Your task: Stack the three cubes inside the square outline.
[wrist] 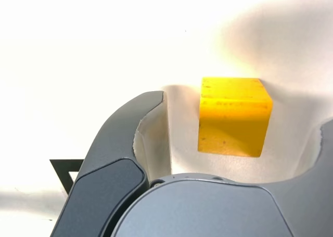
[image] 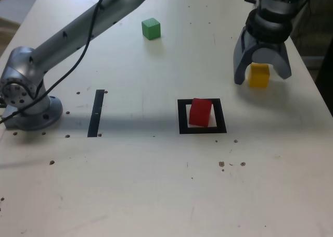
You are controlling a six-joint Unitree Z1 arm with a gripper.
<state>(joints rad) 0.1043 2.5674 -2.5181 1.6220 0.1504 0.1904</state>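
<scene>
Straddling: our grey two-fingered gripper (image: pixel 261 70) stands over the small solid yellow cube (image: pixel 258 75), one finger on each side of it.
Jaws: spread wide; in the wrist view we see pale tabletop between the gripper (wrist: pixel 237 127) fingers and the yellow cube (wrist: pixel 234 116) on both sides, so nothing is pinched.
Yellow cube: resting on the pale wooden table (image: pixel 156 185), well apart from the thick black square outline with a pale centre (image: pixel 202 116), up and toward the exterior view's right of it.
Red cube: the small solid red cube (image: pixel 200 112) sits inside the square outline, tilted slightly.
Green cube: the small solid green cube (image: pixel 151 28) lies well apart from the square outline, farther up the table and toward the exterior view's left.
Strip: a thin straight black strip (image: pixel 96 113) lies on the exterior view's left of the square outline, near our arm's round grey base (image: pixel 28 99).
</scene>
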